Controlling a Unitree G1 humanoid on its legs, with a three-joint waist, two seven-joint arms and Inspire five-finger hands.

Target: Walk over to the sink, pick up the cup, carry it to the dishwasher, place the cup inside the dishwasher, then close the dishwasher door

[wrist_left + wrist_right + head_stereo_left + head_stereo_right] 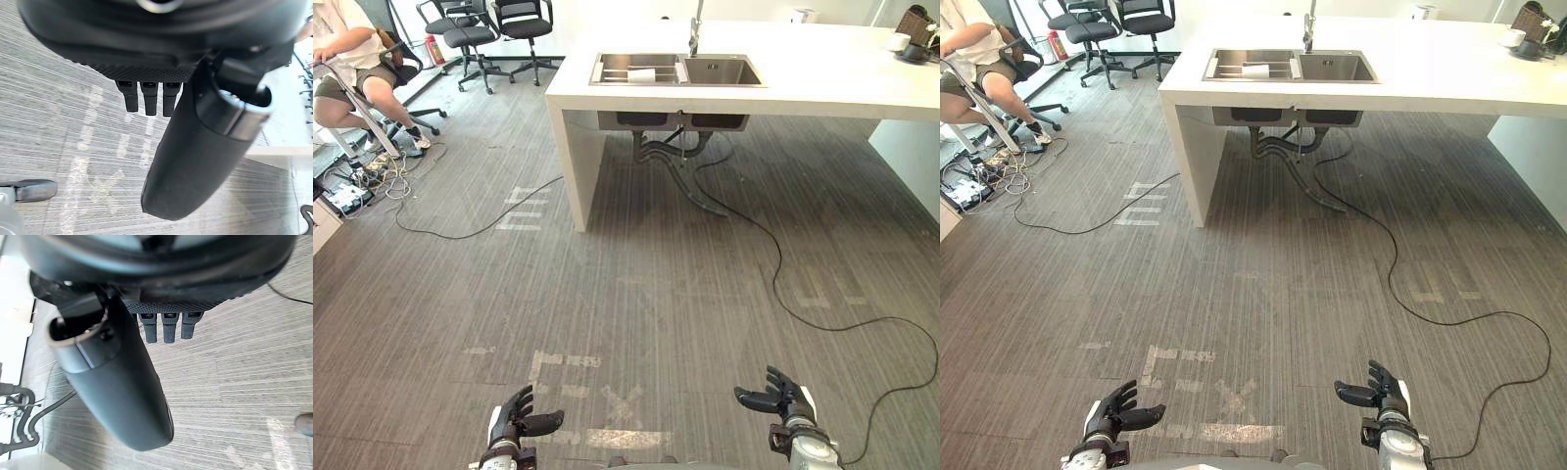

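Observation:
A steel double sink [720,70] is set into a white counter [822,73] far ahead across the carpet. A small white thing [641,74], apparently the cup, lies in the left basin on a rack, and a faucet [694,34] stands between the basins. My left hand [519,419] and right hand [778,395] hang low over the floor, well short of the counter. Both are open with relaxed fingers and hold nothing. The left wrist view shows the left hand's thumb [195,161] and straight fingers over carpet. The right hand [122,396] looks the same in its own wrist view.
A person [352,59] sits at the far left beside a tangle of cords and a power strip [357,186]. Office chairs [470,34] stand behind. A thin cable [470,233] crosses the floor left of the counter's side panel [576,157]. Pipes [666,152] hang under the sink. Another white cup [899,41] sits far right.

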